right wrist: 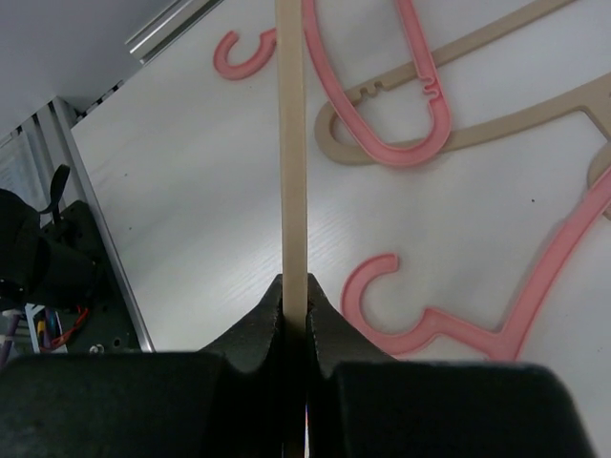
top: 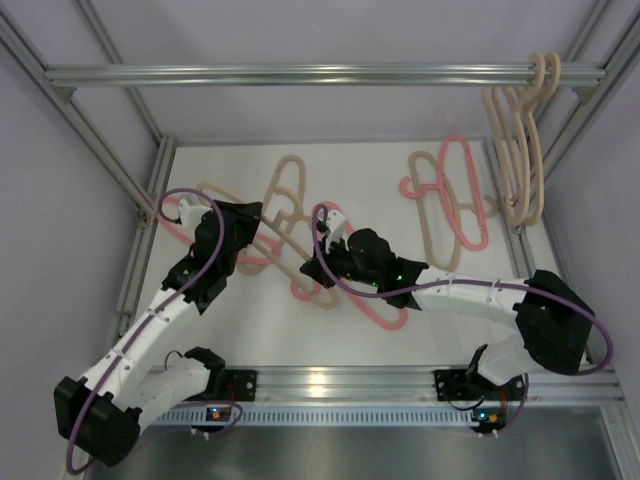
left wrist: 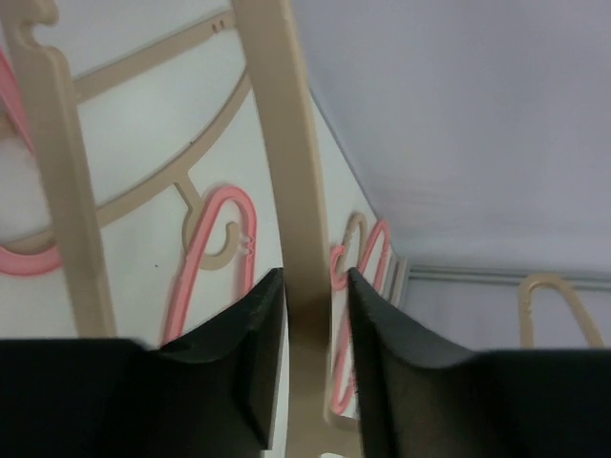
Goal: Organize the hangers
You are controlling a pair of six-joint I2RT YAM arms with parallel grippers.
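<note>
Beige and pink hangers lie tangled on the white table [top: 230,320]. My left gripper [top: 260,232] is partly open around the bar of a beige hanger [left wrist: 286,143]; in the left wrist view, the left gripper [left wrist: 315,286] has that bar between its jaws. My right gripper [top: 320,265] is shut on a thin beige hanger bar [right wrist: 291,143], which the right gripper [right wrist: 294,291] pinches tightly. Both meet at the beige hangers [top: 285,205] in the middle; whether they are at the same one I cannot tell. A pink hanger [top: 375,312] lies under the right arm.
Beige hangers [top: 520,150] hang from the metal rail [top: 300,73] at the back right. A pink hanger [top: 455,190] and a beige one [top: 440,235] lie at the right of the table. Another pink hanger [top: 178,225] lies at the left edge. Frame posts stand at the corners.
</note>
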